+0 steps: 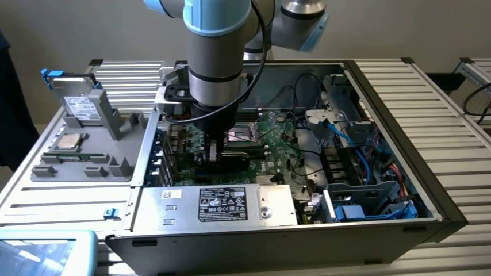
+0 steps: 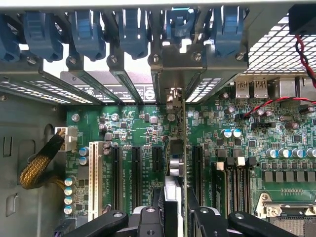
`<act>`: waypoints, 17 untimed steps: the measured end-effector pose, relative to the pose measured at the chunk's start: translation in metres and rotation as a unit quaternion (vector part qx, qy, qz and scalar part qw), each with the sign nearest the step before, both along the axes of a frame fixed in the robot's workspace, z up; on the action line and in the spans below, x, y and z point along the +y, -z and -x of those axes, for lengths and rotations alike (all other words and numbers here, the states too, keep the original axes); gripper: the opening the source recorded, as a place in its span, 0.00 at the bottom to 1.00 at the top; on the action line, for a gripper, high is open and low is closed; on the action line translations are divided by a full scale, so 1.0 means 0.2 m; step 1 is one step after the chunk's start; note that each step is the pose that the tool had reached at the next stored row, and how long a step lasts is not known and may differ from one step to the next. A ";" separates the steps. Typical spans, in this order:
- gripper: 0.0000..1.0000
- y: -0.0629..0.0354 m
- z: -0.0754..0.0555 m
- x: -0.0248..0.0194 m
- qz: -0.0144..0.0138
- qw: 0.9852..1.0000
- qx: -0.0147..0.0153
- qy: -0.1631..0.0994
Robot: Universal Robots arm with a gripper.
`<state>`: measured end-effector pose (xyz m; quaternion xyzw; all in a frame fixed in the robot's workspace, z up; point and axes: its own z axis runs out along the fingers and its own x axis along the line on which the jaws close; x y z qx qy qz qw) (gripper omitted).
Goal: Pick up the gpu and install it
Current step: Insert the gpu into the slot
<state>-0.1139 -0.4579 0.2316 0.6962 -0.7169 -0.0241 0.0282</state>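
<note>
My gripper (image 1: 216, 154) reaches down inside the open computer case (image 1: 399, 103), low over the green motherboard (image 1: 265, 152). It is shut on the gpu (image 2: 176, 163), which the wrist view shows edge-on as a thin upright card between the two black fingers (image 2: 150, 219). The card stands in line with the row of black expansion slots (image 2: 136, 170), and its silvery end bracket (image 2: 172, 96) reaches the rear slot openings. In the exterior view the gpu (image 1: 230, 162) is a dark strip under the gripper. Whether its edge sits in a slot is hidden.
A silver hard drive (image 1: 79, 103) and a processor chip (image 1: 71, 141) rest on the grey fixture at the exterior view's left. The power supply (image 1: 230, 202) lies at the case front, blue cables (image 1: 368, 172) at its right. Blue clips (image 2: 133, 34), a braided cable (image 2: 37, 168) and red wires (image 2: 276, 103) flank the card.
</note>
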 end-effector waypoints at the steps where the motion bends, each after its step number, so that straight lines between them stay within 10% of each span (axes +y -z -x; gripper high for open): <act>1: 0.29 0.000 0.00 0.000 0.000 1.000 0.000 0.000; 17: 0.29 0.000 0.00 -0.001 0.000 1.000 0.000 0.000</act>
